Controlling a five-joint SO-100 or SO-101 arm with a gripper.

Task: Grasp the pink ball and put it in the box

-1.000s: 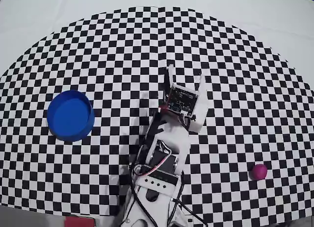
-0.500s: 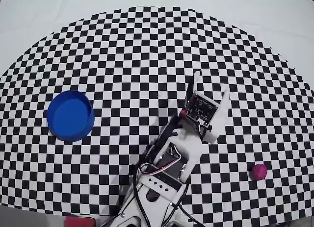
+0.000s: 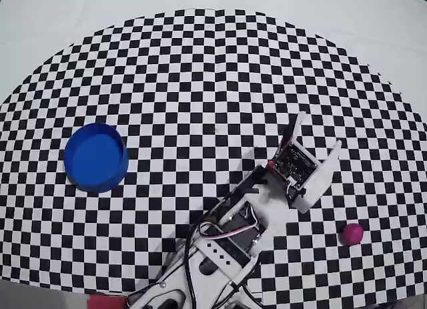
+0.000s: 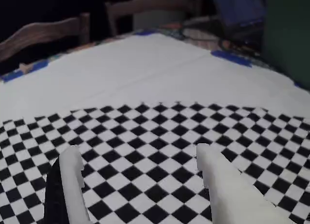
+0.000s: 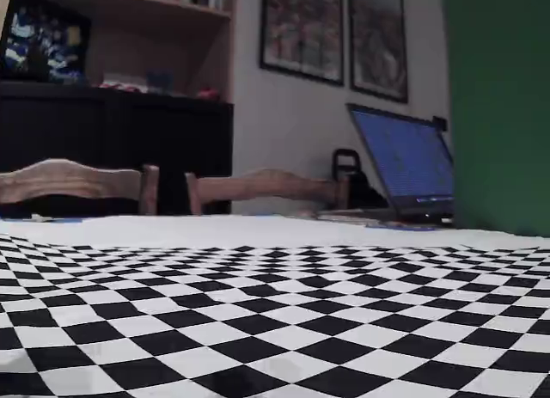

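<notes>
— Overhead view: where's the gripper point(image 3: 319, 130)?
— Fingers spread, empty, above the checkered table point(image 3: 200, 69).
— And the pink ball point(image 3: 352, 233)?
— At its five o'clock, well apart. The box point(image 3: 96, 157) sits far at nine.

Your end effector point(image 3: 319, 129) has swung rightward in the overhead view. The pink ball point(image 3: 352, 233) now lies nearer it, below-right.

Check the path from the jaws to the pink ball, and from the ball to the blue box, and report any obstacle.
Nothing lies between the open gripper and the pink ball in the overhead view: only bare checkered mat. Between the ball and the box, the only thing on the straight line is the robot's own arm, near the bottom centre.
</notes>
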